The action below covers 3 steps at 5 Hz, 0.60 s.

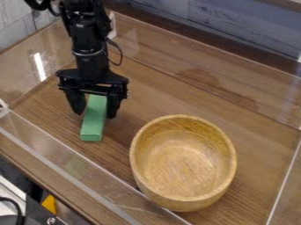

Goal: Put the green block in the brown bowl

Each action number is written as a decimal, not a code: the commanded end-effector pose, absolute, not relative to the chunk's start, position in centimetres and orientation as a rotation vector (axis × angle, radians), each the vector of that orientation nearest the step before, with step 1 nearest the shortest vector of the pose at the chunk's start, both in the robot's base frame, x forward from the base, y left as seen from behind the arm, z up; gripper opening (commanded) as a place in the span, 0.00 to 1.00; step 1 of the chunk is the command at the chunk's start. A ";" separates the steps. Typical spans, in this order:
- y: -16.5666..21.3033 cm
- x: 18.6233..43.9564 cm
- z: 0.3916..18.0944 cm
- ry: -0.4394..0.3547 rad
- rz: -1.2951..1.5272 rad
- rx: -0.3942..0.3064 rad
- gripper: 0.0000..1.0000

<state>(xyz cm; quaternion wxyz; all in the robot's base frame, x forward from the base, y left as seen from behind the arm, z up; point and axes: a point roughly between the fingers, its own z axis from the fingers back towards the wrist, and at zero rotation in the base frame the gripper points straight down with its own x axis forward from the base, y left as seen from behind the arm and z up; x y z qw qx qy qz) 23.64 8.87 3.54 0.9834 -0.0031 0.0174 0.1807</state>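
The gripper (pixel 94 105) points straight down with its jaws spread wide either side of the green block's (pixel 93 124) far end, apparently lined up to pinch it. The block lies flat on the table (pixel 200 88), left of the brown bowl (pixel 182 163), not yet lifted.

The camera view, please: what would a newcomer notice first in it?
Probably the brown bowl, big and empty at the lower right of the wooden table. Next comes the black gripper at the upper left, pointing straight down with its jaws open astride the far end of the green block, which lies flat on the table to the left of the bowl and apart from it.
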 end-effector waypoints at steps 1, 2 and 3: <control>9.0 24.3 5.0 -0.015 0.354 0.000 1.00; 9.0 24.3 5.2 -0.018 0.353 -0.006 1.00; 9.0 24.2 4.6 -0.012 0.362 -0.004 1.00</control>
